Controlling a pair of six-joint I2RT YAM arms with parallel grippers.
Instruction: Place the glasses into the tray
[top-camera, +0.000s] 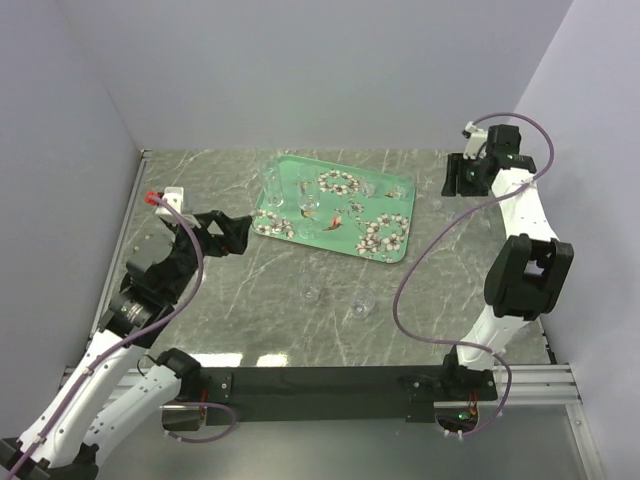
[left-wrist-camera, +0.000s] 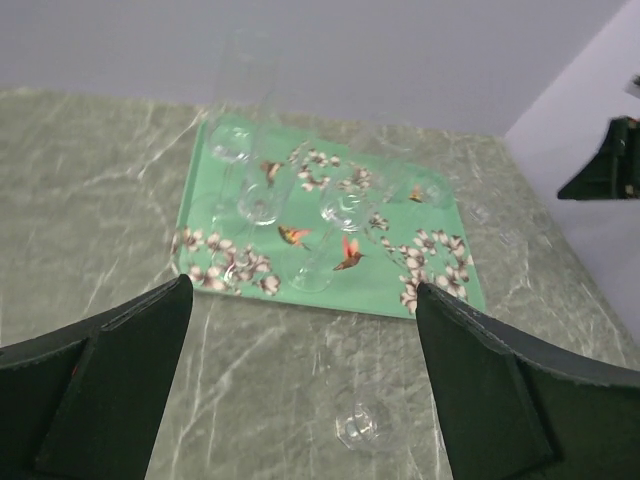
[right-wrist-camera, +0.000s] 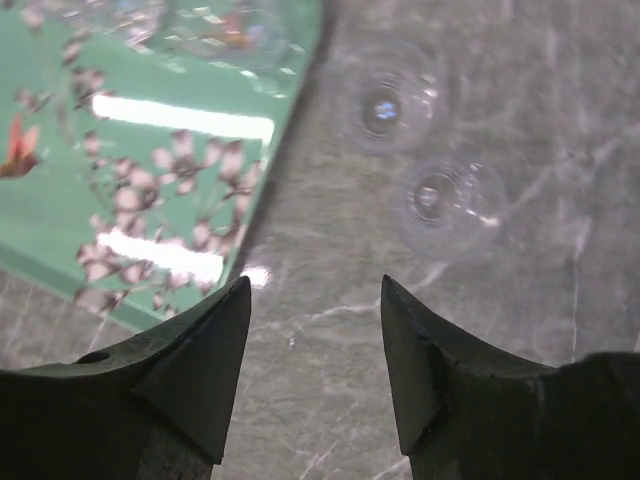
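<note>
The tray lies mid-table, well apart from the lilac walls at the left and right, but with its back left corner close to the back wall; bare marble table shows on every side of it, with the widest stretch in front, toward the arm bases. Its long axis runs left to right, skewed so that the right end sits a little nearer the arms. Several stemmed glasses stand upright on the tray, most toward its left and middle, bowls up (they are too clear for a sure count). Two front glasses stand on the table before the tray's near long edge, one to the left of the other, near each other but apart. A side pair sits on the marble just off the tray's right short edge, seen from above as faint rings.

The left arm comes in from the lower left, elbow bent, forearm aimed at the tray's near left corner; the left gripper stops just short of that corner, jaws spread wide with nothing between them. The right arm rises at the right and reaches back; the right gripper points down beside the tray's right edge, jaws partly apart over bare marble, holding nothing.
</note>
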